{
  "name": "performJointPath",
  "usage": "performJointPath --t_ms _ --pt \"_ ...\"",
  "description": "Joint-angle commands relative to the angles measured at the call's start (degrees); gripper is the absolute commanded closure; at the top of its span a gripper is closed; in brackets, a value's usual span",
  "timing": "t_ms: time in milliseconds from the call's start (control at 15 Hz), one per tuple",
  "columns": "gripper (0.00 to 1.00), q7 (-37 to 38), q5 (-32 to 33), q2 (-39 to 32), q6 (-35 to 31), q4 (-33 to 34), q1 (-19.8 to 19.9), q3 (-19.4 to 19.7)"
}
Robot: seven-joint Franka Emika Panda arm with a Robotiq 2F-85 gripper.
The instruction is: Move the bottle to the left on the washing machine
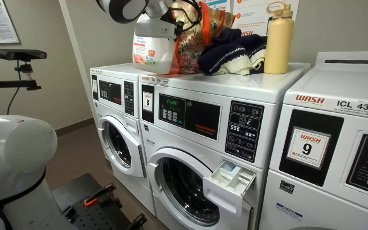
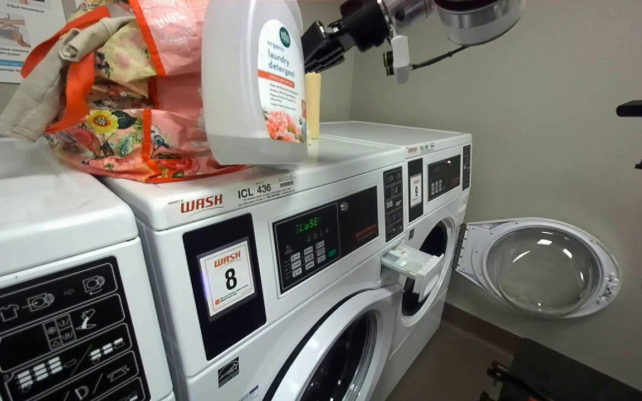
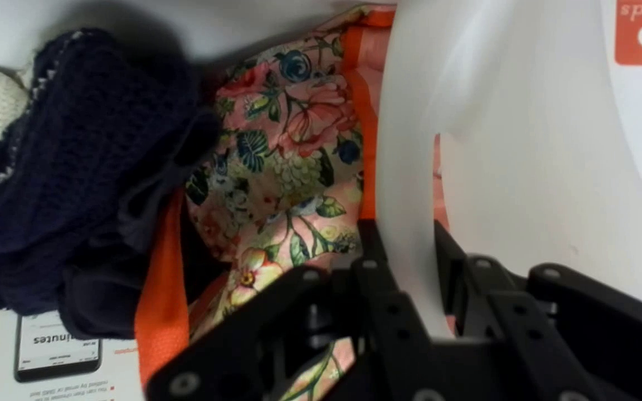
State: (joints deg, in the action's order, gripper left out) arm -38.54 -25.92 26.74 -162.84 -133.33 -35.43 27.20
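The black two-fingered pincer point(image 3: 407, 239) is clamped on the moulded handle point(image 3: 408, 167) of the large white plastic detergent jug point(image 2: 234, 100), roughly upright by the front edge of the tabletop point(image 1: 251, 83) of the white front-loading washing machine point(image 2: 293, 312) marked 8; whether its base touches cannot be told. Just beside it is the floral, orange-trimmed bag point(image 2: 176, 106), then crumpled navy-and-cream knitwear point(image 1: 224, 56) and a slim yellow capped bottle point(image 1: 277, 46).

White bottle point(image 2: 243, 83), black pincer point(image 3: 408, 239), white washing machine point(image 1: 190, 140), pink floral bag point(image 2: 123, 131) — orange trim point(image 3: 368, 178), navy-and-cream knit point(image 3: 92, 161)
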Motion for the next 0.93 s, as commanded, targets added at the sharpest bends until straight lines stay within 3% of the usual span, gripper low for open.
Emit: performJointPath --t_ms 0,867 --pt "0.94 -2.06 -5.41 -4.38 -4.69 5.49 -5.67 3.51" --pt "0.94 -6.87 -13.2 -14.12 -20.44 10.31 -23.66 14.9"
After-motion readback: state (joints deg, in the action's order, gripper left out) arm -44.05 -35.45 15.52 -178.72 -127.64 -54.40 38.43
